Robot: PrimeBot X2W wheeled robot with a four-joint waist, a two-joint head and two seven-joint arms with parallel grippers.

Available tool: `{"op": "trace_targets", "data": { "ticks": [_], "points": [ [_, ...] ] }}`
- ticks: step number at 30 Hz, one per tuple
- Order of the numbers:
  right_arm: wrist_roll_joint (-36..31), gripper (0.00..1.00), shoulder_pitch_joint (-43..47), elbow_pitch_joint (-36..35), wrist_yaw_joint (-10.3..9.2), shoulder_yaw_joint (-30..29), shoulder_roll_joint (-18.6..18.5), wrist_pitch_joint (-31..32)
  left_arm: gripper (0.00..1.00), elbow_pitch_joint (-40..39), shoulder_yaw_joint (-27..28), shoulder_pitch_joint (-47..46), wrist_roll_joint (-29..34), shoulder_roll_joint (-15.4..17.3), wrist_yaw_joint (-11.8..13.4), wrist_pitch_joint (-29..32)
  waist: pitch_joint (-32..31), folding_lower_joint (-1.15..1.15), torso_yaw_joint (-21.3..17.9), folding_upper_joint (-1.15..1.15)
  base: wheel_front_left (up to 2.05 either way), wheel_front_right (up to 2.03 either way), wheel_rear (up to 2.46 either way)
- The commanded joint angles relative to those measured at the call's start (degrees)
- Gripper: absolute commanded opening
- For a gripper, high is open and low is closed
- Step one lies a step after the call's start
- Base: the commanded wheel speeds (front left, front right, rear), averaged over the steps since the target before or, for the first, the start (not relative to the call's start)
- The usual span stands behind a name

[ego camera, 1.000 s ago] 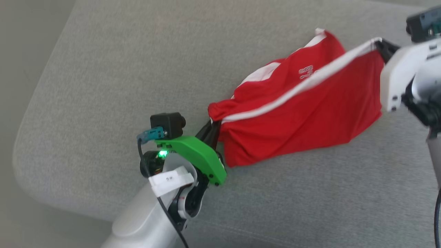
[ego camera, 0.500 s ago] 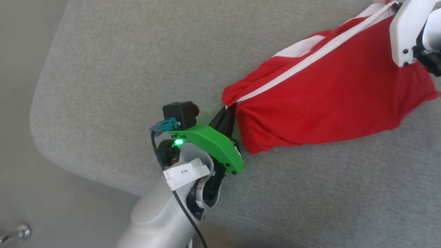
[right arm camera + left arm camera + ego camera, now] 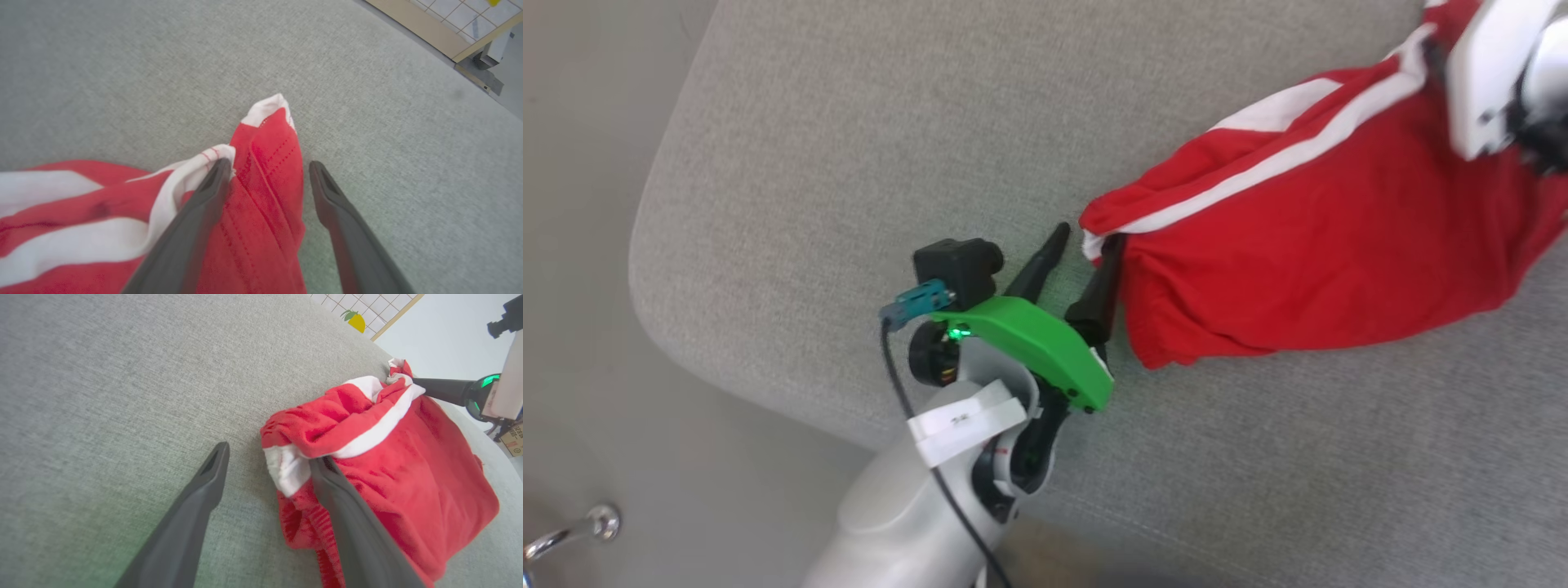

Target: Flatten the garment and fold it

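The garment [image 3: 1339,253], red shorts with white stripes, lies bunched on the grey cushion [image 3: 849,163] at the right. My left gripper [image 3: 1085,249] stands open at its near-left corner, its right finger touching the white-trimmed hem [image 3: 286,469]. In the left wrist view the left gripper [image 3: 271,455] has the hem just inside its spread fingers, and the garment [image 3: 408,477] runs away to the right. My right gripper [image 3: 269,164] is open at the far corner, and a red and white fold of the garment [image 3: 261,134] lies loose between its fingers. The right arm's white housing [image 3: 1486,73] covers that corner in the head view.
The cushion's rounded edge [image 3: 662,269] drops to pale floor at the left, where a metal fitting [image 3: 572,531] shows. A tiled wall with a yellow fruit sticker [image 3: 357,322] stands beyond the cushion, and a cardboard box [image 3: 512,441] is at the far right.
Both grippers have opened and let go of the garment's corners, which they held stretched before. The cloth has slackened onto the cushion. The head camera has shifted too.
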Motion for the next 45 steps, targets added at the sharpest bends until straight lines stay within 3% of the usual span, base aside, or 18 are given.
{"op": "trace_targets", "data": {
  "ticks": [1,13,18,22,27,33,36,45],
  "points": [
    [1.15,1.0,2.32,-0.42,-0.08,0.55,0.27,-1.06,1.0,-0.58,0.07,0.44,0.42,1.02,-0.28,-0.73,-3.0,-0.01,-2.27,0.0,0.0,0.0,0.0],
    [7.72,1.0,14.51,-6.11,-0.08,-3.15,-0.77,-12.11,1.0,-5.59,1.82,8.29,1.55,7.15,1.16,-4.14,-12.13,-0.01,-5.05,0.0,0.0,0.0,0.0],
    [9.2,1.0,19.62,-8.78,-0.08,-6.05,0.17,-16.8,1.0,-5.75,4.41,9.3,8.6,8.37,0.95,-7.21,-13.68,-0.01,-5.13,0.0,0.0,0.0,0.0],
    [9.76,1.0,21.56,-9.58,-0.08,-8.18,1.39,-18.36,1.0,-9.0,10.97,10.61,17.57,5.86,-1.68,-7.36,-13.33,-0.01,-5.25,0.0,0.0,0.0,0.0],
    [9.11,1.0,19.72,-7.37,-0.08,-10.6,3.52,-17.44,1.0,-12.03,19.8,13.54,27.62,1.3,-6.31,-7.37,-11.13,-0.01,-5.63,0.0,0.0,0.0,0.0],
    [5.66,1.0,14.56,-1.76,-0.08,-12.83,4.6,-15.62,1.0,-14.13,26.01,14.8,33.67,-1.54,-11.53,-7.38,-7.99,-0.01,-4.45,0.0,0.0,0.0,0.0],
    [3.93,1.0,12.37,1.16,-0.08,-13.24,4.92,-13.46,1.0,-15.12,26.87,14.92,33.99,-1.78,-12.22,-7.38,-6.87,-0.01,-3.66,0.0,0.0,0.0,0.0],
    [1.39,1.0,9.22,6.61,-0.08,-9.61,4.84,-2.17,1.0,-16.73,25.84,15.16,31.25,-1.83,-10.62,-7.39,-5.27,-0.01,-2.13,0.0,0.0,0.0,0.0]
  ]
}}
